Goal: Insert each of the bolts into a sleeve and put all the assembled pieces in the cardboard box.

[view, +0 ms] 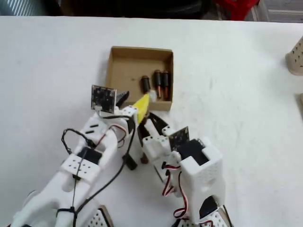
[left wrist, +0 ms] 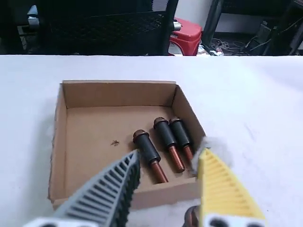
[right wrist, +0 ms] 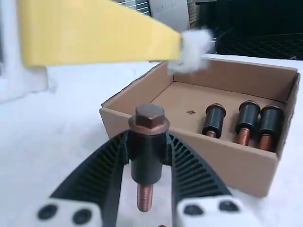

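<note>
High view first: the cardboard box (view: pixel 142 49) sits just above the middle of the frame on the white table (view: pixel 246 94). Three finished pieces (view: pixel 157 83) lie side by side in its right half, toward the lower wall. Each is a copper-coloured bolt pushed through a dark sleeve, so that share of the job looks done.

Just below the box the two arms crowd together. The left gripper (left wrist: pixel 168 158) hangs over the lower wall of the box with its jaws spread and nothing between them. In its own wrist view, its grey finger (left wrist: pixel 111 189) and yellow finger (left wrist: pixel 220 189) frame the three pieces from above. A tuft of white fluff (right wrist: pixel 194 41) sticks to the tip of the yellow finger.

The right gripper (right wrist: pixel 147 139) is clamped on a fourth bolt (right wrist: pixel 149 120), which is already seated in its sleeve (right wrist: pixel 146 163). The piece stands upright, head up, with the threaded end poking out below. It is just outside the box, close to the near wall and not yet over the opening.

By my reckoning the task is near its end. Three pieces are boxed, and the fourth is assembled and only needs lifting over the wall and letting go inside. The left gripper sits right above that wall, so the two could get in each other's way on the drop. I cannot tell whether more bolts or sleeves wait somewhere beneath the arms.
</note>
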`<action>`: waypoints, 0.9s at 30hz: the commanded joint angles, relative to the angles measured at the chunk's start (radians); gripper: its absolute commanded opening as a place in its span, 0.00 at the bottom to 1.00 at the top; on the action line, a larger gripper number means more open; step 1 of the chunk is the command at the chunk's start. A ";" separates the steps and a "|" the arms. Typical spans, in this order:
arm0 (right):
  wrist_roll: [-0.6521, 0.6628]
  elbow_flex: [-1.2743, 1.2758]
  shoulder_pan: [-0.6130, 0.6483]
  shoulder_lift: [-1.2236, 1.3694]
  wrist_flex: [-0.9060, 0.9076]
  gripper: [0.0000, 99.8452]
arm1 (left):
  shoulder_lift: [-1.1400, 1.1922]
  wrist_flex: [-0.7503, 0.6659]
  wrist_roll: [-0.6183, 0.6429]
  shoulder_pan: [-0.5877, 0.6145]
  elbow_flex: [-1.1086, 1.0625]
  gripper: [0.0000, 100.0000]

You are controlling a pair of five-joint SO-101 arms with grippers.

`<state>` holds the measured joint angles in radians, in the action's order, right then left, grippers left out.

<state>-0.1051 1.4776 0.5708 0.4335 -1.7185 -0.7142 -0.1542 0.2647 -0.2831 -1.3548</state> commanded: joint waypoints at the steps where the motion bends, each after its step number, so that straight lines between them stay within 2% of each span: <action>1: 0.011 -0.002 0.007 -0.008 -0.027 0.02 | -0.013 -0.006 0.006 0.038 0.081 0.01; 3: 0.012 -0.002 0.007 -0.008 -0.027 0.02 | -0.013 -0.005 0.005 0.051 0.078 0.05; 6: 0.012 -0.002 0.007 -0.008 -0.027 0.02 | -0.013 0.029 0.005 0.082 0.075 0.02; 11: 0.011 -0.002 0.007 -0.008 -0.027 0.02 | -0.070 0.127 0.005 0.154 0.072 0.02; 14: 0.011 -0.002 0.005 -0.008 -0.027 0.02 | -0.196 0.258 0.005 0.166 0.051 0.02; 20: 0.011 -0.002 0.004 -0.008 -0.027 0.02 | -0.515 0.631 0.003 0.166 -0.043 0.02; 23: 0.011 -0.002 0.002 -0.008 -0.027 0.02 | -0.656 0.726 0.002 0.183 -0.120 0.02; 27: 0.011 0.000 -0.001 -0.008 -0.027 0.02 | -0.819 0.787 0.002 0.263 -0.224 0.02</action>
<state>-0.1051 1.4776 0.5708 0.4335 -1.7185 -1.3725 0.5808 0.2647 -0.0913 -1.5175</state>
